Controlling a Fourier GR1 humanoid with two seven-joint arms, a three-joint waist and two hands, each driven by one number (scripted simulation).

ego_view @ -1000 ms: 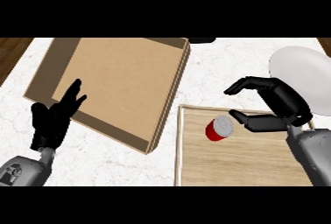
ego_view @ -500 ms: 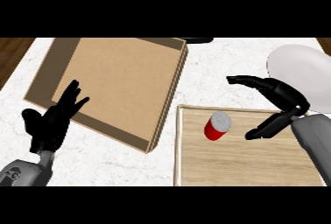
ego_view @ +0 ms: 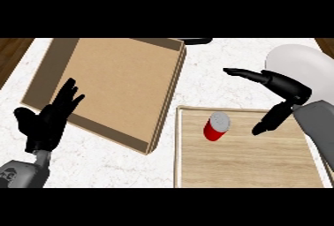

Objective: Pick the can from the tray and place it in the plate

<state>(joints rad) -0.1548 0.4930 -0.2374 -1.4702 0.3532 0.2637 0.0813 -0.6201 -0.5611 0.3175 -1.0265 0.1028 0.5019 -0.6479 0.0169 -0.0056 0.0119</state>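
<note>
Forearms enter from the lower left corner and the right edge of the frame, one at each side. At lower left the left hand [ego_view: 47, 120] rests open, fingers straight and pointing up toward the top of the frame, thumb spread to the side; it holds nothing and overlaps the near left edge of the large cardboard box [ego_view: 111, 84].

In the lower right part of the frame lies the wooden tray [ego_view: 248, 159], a pale board with a raised rim, on the white marbled counter [ego_view: 111, 163]. The red can [ego_view: 216, 126] with its grey top stands inside the tray, near its upper left corner (tilted a little toward the upper right as seen from above). It touches neither hand.

Just right of the can, above the tray's upper right area, is the right hand [ego_view: 282, 90]. Its fingers are spread wide: the thumb points down toward the tray floor, apart from the can, while the fingers stretch out to the left higher in the frame. Nothing is held in it.

Behind the right hand, at the upper right of the frame, sits the white plate [ego_view: 297, 59], partly hidden by the hand and forearm. The cardboard box, flat and open, fills the upper left, its right wall near the tray's left rim.
</note>
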